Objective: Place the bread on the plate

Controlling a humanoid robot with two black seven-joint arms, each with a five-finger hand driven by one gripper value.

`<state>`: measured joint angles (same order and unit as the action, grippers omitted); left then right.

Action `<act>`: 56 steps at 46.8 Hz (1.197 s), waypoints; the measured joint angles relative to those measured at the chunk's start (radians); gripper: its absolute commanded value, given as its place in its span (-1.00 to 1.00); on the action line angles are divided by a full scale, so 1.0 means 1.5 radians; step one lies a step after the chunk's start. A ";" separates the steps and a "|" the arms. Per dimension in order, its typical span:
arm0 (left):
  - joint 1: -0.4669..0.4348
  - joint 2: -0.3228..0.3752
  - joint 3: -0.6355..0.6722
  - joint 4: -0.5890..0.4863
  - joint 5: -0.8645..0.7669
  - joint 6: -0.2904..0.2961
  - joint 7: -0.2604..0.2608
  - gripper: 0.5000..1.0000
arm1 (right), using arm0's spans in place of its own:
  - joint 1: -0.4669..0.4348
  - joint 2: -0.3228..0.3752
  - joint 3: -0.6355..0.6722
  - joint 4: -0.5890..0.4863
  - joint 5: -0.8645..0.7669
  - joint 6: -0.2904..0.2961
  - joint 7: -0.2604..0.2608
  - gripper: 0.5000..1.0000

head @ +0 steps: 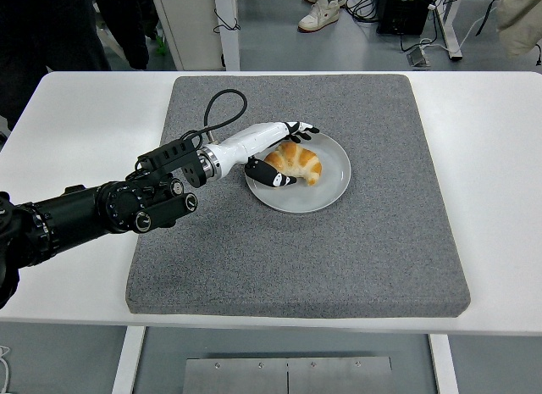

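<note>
A golden croissant (296, 162) lies on the white plate (332, 185) in the middle of the grey mat. My left hand (284, 152), white with black fingertips, is at the plate's left side. Its fingers (302, 130) are spread above and behind the croissant and its thumb (273, 178) lies low in front of it. The hand is open and no longer grips the bread. The right arm is out of view.
The grey foam mat (339, 258) covers most of the white table (491, 157). A black cable (222, 110) loops up from my left wrist. People's legs and shoes show at the top beyond the table.
</note>
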<state>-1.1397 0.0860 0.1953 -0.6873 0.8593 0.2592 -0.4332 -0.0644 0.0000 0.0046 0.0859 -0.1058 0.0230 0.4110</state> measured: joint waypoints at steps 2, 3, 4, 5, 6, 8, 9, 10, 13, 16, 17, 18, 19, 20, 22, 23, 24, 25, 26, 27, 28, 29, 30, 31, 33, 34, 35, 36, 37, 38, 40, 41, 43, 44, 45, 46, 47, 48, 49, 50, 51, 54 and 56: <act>0.000 0.000 0.000 0.000 0.000 0.000 0.000 0.57 | 0.000 0.000 0.000 0.000 0.000 0.000 0.000 1.00; 0.000 0.000 0.000 0.000 0.000 0.000 0.000 0.60 | 0.000 0.000 0.000 0.000 0.000 0.000 0.000 1.00; 0.000 0.000 0.000 0.000 -0.001 0.000 0.000 0.63 | 0.000 0.000 0.000 0.000 0.000 0.000 0.000 1.00; 0.000 0.000 0.000 0.000 -0.001 0.000 0.001 0.66 | 0.000 0.000 0.000 0.000 0.000 0.000 0.000 1.00; 0.000 0.000 -0.001 0.000 -0.001 0.000 0.001 0.69 | 0.000 0.000 0.000 0.000 0.000 0.000 0.000 1.00; 0.000 0.000 -0.001 0.000 -0.005 -0.001 0.002 0.77 | 0.000 0.000 0.000 0.000 0.000 0.000 0.000 1.00; 0.000 0.000 -0.001 0.000 -0.010 -0.001 0.002 0.82 | 0.000 0.000 0.000 0.000 0.000 0.000 0.000 1.00; 0.000 0.000 -0.001 0.000 -0.015 -0.001 0.002 0.83 | 0.000 0.000 0.000 0.000 0.000 0.000 0.000 1.00; -0.004 0.001 -0.005 0.000 -0.041 -0.005 0.003 0.85 | 0.000 0.000 0.000 0.000 0.000 0.000 0.000 1.00; -0.008 0.000 -0.006 0.000 -0.068 -0.008 0.004 0.85 | 0.000 0.000 0.000 0.000 0.000 0.000 0.000 1.00; -0.008 0.001 -0.006 0.000 -0.076 -0.008 0.004 0.85 | 0.000 0.000 0.000 0.000 0.000 0.000 0.000 1.00; -0.010 0.001 -0.006 0.000 -0.083 -0.008 0.005 0.86 | 0.000 0.000 0.000 0.000 0.000 0.000 0.000 1.00; -0.012 0.001 -0.006 0.000 -0.089 -0.008 0.005 0.86 | 0.000 0.000 0.000 0.000 0.000 0.000 0.000 1.00; -0.015 0.001 -0.006 0.000 -0.094 -0.008 0.005 0.86 | 0.000 0.000 0.000 0.000 0.000 0.000 0.000 1.00; -0.019 0.001 -0.007 0.000 -0.102 -0.008 0.005 0.86 | 0.000 0.000 0.000 0.000 0.000 0.000 0.000 1.00; -0.019 0.001 -0.007 0.000 -0.104 -0.008 0.005 0.86 | 0.000 0.000 0.000 0.000 0.000 0.000 0.000 1.00; -0.020 0.001 -0.007 0.000 -0.105 -0.008 0.005 0.86 | 0.000 0.000 0.000 0.000 0.000 0.000 0.000 1.00; -0.021 0.001 -0.009 0.000 -0.107 -0.008 0.005 0.86 | 0.000 0.000 0.000 0.000 0.000 0.000 0.000 1.00; -0.022 0.002 -0.011 0.000 -0.107 -0.008 0.005 0.86 | 0.000 0.000 0.000 0.000 0.000 0.000 0.000 1.00; -0.023 0.002 -0.015 0.000 -0.107 -0.008 0.004 0.86 | 0.000 0.000 0.000 0.001 0.000 0.000 0.000 1.00; -0.024 0.002 -0.021 0.000 -0.108 -0.008 0.004 0.86 | 0.000 0.000 0.000 0.001 0.000 0.000 0.000 1.00; -0.024 0.002 -0.029 0.000 -0.108 -0.008 0.004 0.86 | 0.000 0.000 0.000 0.001 0.000 0.000 0.000 1.00; -0.024 0.003 -0.036 0.000 -0.108 -0.008 0.004 0.86 | 0.000 0.000 0.000 0.001 0.000 0.000 0.000 1.00; -0.024 0.003 -0.045 0.000 -0.108 -0.008 0.004 0.86 | 0.000 0.000 0.000 0.001 0.000 0.000 0.000 1.00; -0.024 0.004 -0.067 0.000 -0.108 -0.008 0.005 0.86 | 0.000 0.000 0.000 0.001 0.000 0.000 0.000 1.00; -0.024 0.004 -0.076 0.000 -0.108 -0.008 0.006 0.86 | 0.000 0.000 0.000 0.001 0.000 0.000 0.000 1.00; -0.024 0.005 -0.086 0.000 -0.108 -0.009 0.007 0.86 | 0.000 0.000 0.000 0.001 0.000 0.000 0.000 1.00; -0.024 0.005 -0.096 0.000 -0.108 -0.009 0.007 0.86 | 0.000 0.000 0.000 0.001 0.000 0.000 0.000 1.00; -0.024 0.006 -0.105 -0.001 -0.108 -0.009 0.008 0.86 | 0.000 0.000 0.000 0.001 0.000 0.000 0.000 1.00; -0.024 0.008 -0.114 -0.001 -0.109 -0.010 0.008 0.86 | 0.000 0.000 0.000 0.001 0.000 0.000 0.000 1.00; -0.024 0.010 -0.135 -0.001 -0.112 -0.011 0.009 0.86 | 0.000 0.000 0.000 0.001 0.000 0.000 0.000 1.00; -0.024 0.010 -0.143 -0.001 -0.115 -0.012 0.009 0.86 | 0.000 0.000 0.000 0.001 0.000 0.000 0.000 1.00; -0.024 0.011 -0.163 -0.001 -0.123 -0.013 0.010 0.86 | 0.000 0.000 0.000 0.001 0.000 0.000 0.000 1.00; -0.024 0.011 -0.172 -0.001 -0.128 -0.013 0.011 0.86 | 0.000 0.000 0.000 0.001 0.000 0.000 0.000 1.00; -0.024 0.012 -0.182 -0.001 -0.135 -0.013 0.013 0.86 | 0.000 0.000 0.000 0.001 0.000 0.000 0.000 1.00; -0.024 0.012 -0.193 -0.001 -0.146 -0.015 0.016 0.86 | 0.000 0.000 0.000 0.001 0.000 0.000 0.000 1.00; -0.024 0.012 -0.200 -0.001 -0.154 -0.015 0.019 0.86 | 0.000 0.000 0.000 0.001 0.000 0.000 0.000 1.00; -0.024 0.013 -0.208 -0.001 -0.163 -0.018 0.023 0.86 | 0.000 0.000 0.000 0.001 0.000 0.000 0.000 1.00; -0.024 0.013 -0.217 -0.001 -0.173 -0.020 0.027 0.86 | 0.000 0.000 0.000 0.001 0.000 0.000 0.000 1.00; -0.024 0.015 -0.228 -0.001 -0.189 -0.024 0.033 0.86 | 0.000 0.000 0.000 0.001 0.000 0.000 0.000 1.00; -0.024 0.016 -0.236 -0.001 -0.199 -0.025 0.037 0.86 | 0.000 0.000 0.000 0.001 0.000 0.000 0.000 1.00; -0.024 0.023 -0.259 -0.001 -0.234 -0.033 0.044 0.86 | 0.000 0.000 0.000 0.001 0.000 0.000 0.000 1.00; -0.023 0.031 -0.272 -0.001 -0.253 -0.041 0.046 0.86 | 0.000 0.000 0.000 0.001 0.000 0.000 0.000 1.00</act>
<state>-1.1745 0.1319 -0.2122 -0.6888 0.4795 0.1981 -0.3643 -0.0647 0.0000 0.0046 0.0875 -0.1058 0.0230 0.4111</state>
